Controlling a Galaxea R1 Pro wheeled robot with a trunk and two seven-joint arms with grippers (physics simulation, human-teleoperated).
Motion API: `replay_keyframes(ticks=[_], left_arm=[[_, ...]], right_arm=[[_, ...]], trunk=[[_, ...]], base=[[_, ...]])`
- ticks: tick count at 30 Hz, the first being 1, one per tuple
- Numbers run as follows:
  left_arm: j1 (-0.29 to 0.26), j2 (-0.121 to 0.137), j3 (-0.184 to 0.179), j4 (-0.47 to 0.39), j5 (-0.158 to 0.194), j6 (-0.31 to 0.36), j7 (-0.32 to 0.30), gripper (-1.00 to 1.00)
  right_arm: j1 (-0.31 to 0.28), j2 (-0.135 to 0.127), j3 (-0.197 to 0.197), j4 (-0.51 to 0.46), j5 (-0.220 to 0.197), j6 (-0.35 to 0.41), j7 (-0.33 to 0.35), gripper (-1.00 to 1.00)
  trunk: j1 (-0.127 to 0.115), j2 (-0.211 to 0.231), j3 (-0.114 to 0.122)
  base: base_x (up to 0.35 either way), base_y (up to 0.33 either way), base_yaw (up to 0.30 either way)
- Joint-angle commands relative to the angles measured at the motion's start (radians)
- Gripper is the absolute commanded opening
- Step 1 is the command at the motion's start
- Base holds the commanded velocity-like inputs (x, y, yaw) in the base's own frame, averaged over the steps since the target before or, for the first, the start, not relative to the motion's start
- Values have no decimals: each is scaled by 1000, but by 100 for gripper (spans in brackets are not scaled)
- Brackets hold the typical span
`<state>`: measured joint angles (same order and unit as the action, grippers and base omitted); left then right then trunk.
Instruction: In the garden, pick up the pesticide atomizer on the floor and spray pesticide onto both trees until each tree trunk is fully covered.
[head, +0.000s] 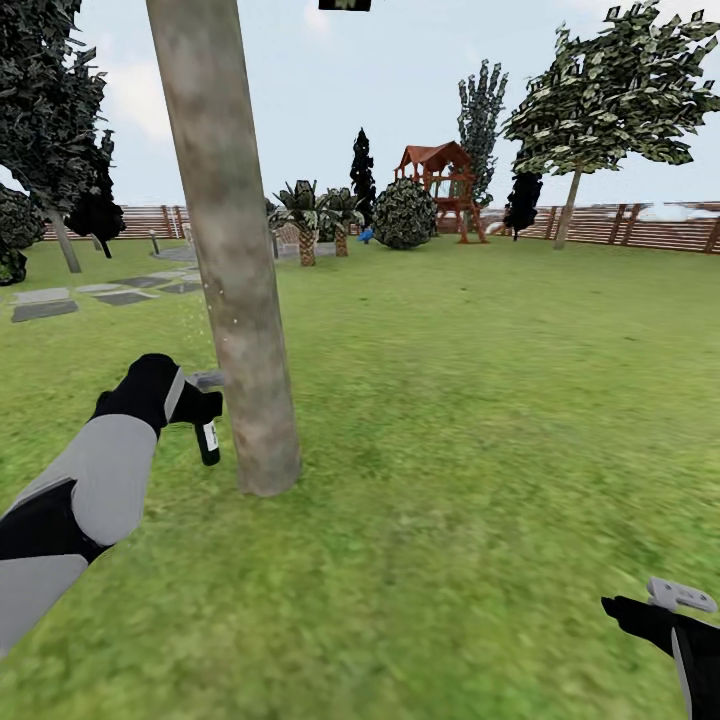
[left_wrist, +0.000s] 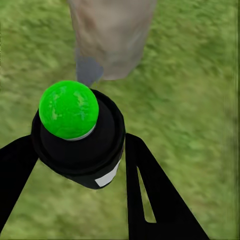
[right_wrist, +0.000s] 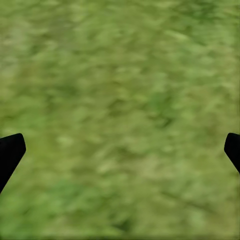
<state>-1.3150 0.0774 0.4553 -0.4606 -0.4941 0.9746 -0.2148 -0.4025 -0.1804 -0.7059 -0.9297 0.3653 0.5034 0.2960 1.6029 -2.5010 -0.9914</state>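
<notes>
A small black pesticide atomizer with a pale label hangs just left of the near tree trunk, low above the grass floor, with my left gripper shut on it. In the left wrist view the atomizer carries a bright green dot on top and sits between the black fingers, pointing at the trunk's foot. A few faint pale specks lie by the trunk's left edge. A second tree stands far right by the fence. My right gripper hangs open over grass, its fingertips wide apart.
Grey stone paving lies far left. Short palms, a round bush, dark conifers and a red playhouse stand at the back, before the brown slat fence. Open lawn stretches to the right of the trunk.
</notes>
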Motion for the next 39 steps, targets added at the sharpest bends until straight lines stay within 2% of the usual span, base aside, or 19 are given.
replay_keyframes(ticks=[1, 10, 17, 32, 36, 37, 39], left_arm=[[-14, -1, 6, -1, -12, 4, -9, -100], [-76, -1, 6, -1, -11, 7, -11, -100], [-144, 0, 6, 0, -11, 8, -67, -100], [-301, 4, 7, 1, -18, 21, -71, -100], [-323, 4, 6, 3, -62, 21, -71, -100], [-325, 3, 6, 5, -96, 22, -71, -100], [-326, 3, 6, 8, -121, 22, -71, -100]], right_arm=[[-1, 0, -3, -1, 11, 3, 9, 100], [-1, 0, -3, -2, 9, 3, 11, 100], [-1, 1, -3, -1, 10, 3, 8, 100], [-1, -1, -3, -1, 9, 3, 8, 100], [-1, -1, -3, -1, 10, 3, 8, 100], [-1, -1, -3, -1, 9, 3, 8, 100], [-1, -1, -3, -1, 10, 3, 8, 100]], trunk=[[0, 0, -1], [0, 0, -1], [0, 0, -1], [0, 0, -1], [0, 0, -1], [0, 0, -1], [0, 0, -1]], base=[[0, 0, 0], [0, 0, -85], [0, 0, -12], [0, 0, 0], [0, 0, 0], [0, 0, 0], [0, 0, 0]])
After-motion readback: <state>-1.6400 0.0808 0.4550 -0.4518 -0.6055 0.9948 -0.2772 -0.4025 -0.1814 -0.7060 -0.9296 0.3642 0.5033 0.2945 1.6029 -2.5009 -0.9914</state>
